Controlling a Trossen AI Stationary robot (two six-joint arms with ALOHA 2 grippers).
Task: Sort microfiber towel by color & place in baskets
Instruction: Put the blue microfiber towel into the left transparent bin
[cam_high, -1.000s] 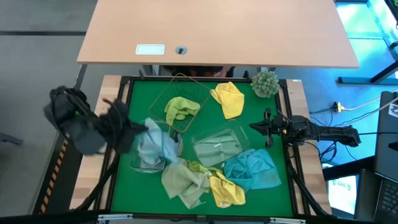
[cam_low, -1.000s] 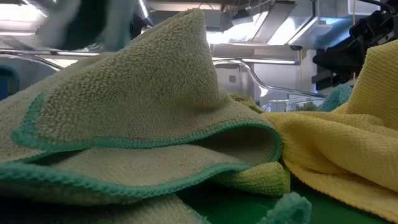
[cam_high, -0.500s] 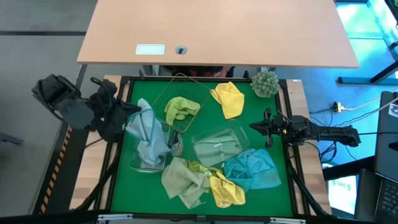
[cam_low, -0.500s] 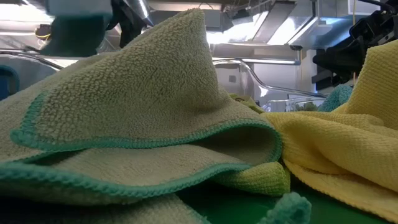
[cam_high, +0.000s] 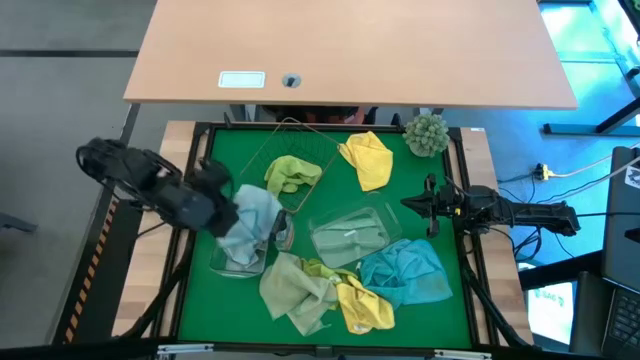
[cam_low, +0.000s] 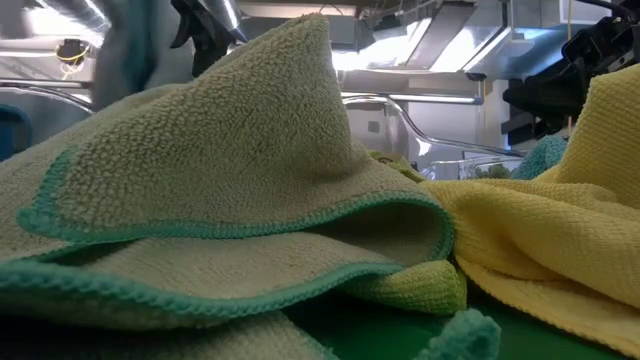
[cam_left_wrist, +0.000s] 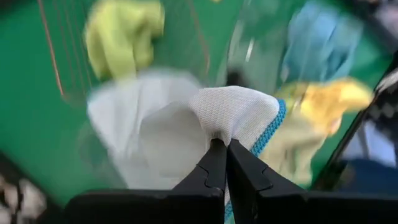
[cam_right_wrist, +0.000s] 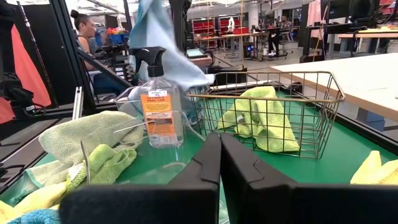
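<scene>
The pale olive cloth with a teal stitched edge has a rough looped pile, and the yellow microfibre cloth beside it shows a fine, matt weave. The light grey-blue cloth looks soft and finely knitted, with a blue hem. The tan basket is thin metal wire, slightly shiny. The clear plastic tub is glossy and see-through. The spray bottle is clear plastic with a black plastic head and an orange paper label. The green table mat is matt, and the light desk looks like smooth wood.
</scene>
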